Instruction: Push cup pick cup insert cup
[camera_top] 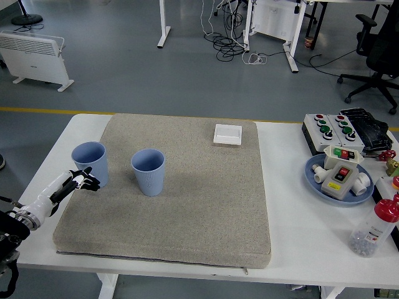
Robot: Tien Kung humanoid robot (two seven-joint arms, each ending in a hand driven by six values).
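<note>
Two light blue cups stand upright on the grey mat (199,212). The left cup (91,162) is at the mat's left edge; the right cup (148,171) stands a short gap to its right. My left hand (83,182) comes in from the lower left. Its fingers are extended and hold nothing, with the tips at the lower near side of the left cup. My right arm is not in view.
A small white square box (227,134) lies at the mat's far edge. At the right stand a button box (330,128), a blue plate (312,177) with switch parts, and a red-capped bottle (376,228).
</note>
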